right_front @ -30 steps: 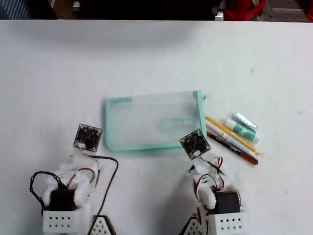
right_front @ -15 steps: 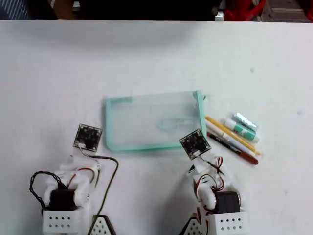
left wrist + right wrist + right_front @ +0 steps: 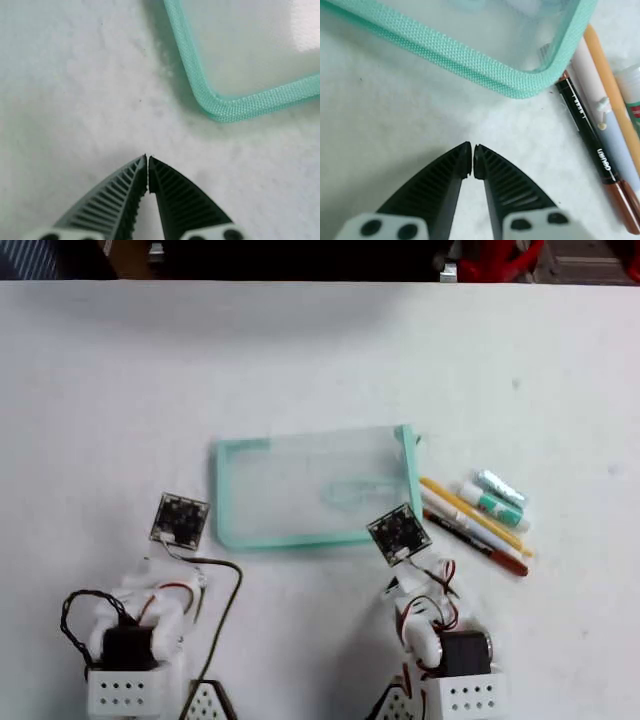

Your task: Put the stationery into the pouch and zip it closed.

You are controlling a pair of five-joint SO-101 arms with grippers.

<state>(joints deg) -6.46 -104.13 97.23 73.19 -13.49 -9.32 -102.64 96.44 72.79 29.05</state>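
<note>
Your pouch (image 3: 312,487) lies mid-frame on the table (image 3: 300,350), with the stationery (image 3: 478,512) just right of it. Your left end effector (image 3: 148,159) and right end effector (image 3: 472,149) are both pinched closed, empty, near the pouch's lower corners.

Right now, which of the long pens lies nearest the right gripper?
The black pen with the brown end; the white pen and the orange pencil lie beyond it.

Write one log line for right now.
clear mint-edged pouch: lying flat | assorted pens: loose beside it | left gripper: shut | right gripper: shut
</note>
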